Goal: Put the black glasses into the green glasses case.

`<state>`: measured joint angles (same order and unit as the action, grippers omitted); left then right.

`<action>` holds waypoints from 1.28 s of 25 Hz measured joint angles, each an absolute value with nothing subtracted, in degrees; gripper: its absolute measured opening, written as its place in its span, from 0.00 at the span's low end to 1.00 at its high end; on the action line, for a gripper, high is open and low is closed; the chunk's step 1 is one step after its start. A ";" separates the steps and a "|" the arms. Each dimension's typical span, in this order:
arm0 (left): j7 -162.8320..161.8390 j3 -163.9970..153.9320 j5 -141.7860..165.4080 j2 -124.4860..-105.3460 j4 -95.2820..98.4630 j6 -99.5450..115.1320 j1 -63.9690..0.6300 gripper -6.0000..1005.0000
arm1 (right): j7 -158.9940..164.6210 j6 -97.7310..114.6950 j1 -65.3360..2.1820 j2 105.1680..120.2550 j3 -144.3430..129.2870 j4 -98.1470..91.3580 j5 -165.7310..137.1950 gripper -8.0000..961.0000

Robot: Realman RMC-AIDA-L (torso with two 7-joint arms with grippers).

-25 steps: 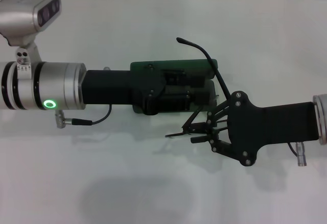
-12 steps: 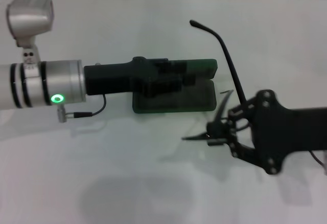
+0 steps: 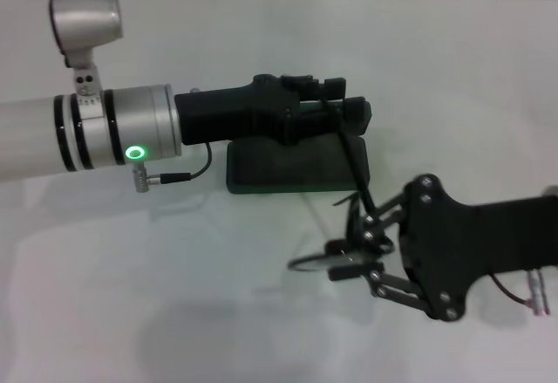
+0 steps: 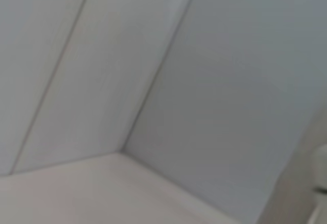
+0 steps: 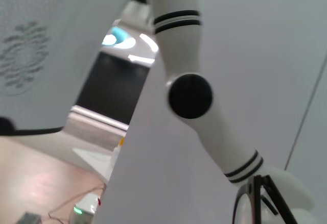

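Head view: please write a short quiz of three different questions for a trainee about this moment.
1. True or false: the black glasses already lie inside the green glasses case.
2. Which gripper holds the glasses? A) left B) right C) neither
3. Fill in: the left gripper is at the case's ____.

Key:
1. False. They hang in front of the case, above the table.
2. B. The right gripper is closed on them.
3. Lid; the lid stands raised at the case's far edge, with the gripper at it.
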<state>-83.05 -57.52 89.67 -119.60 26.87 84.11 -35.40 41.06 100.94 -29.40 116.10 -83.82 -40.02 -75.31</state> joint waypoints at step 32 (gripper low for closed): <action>-74.21 -58.65 86.74 -119.42 26.74 96.77 -33.55 0.63 | 39.44 93.71 -31.70 115.73 -82.50 -31.94 -74.20 0.13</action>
<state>-74.21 -58.65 86.74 -119.42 26.74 96.77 -33.55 39.44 93.71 -31.70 115.73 -82.50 -31.94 -74.20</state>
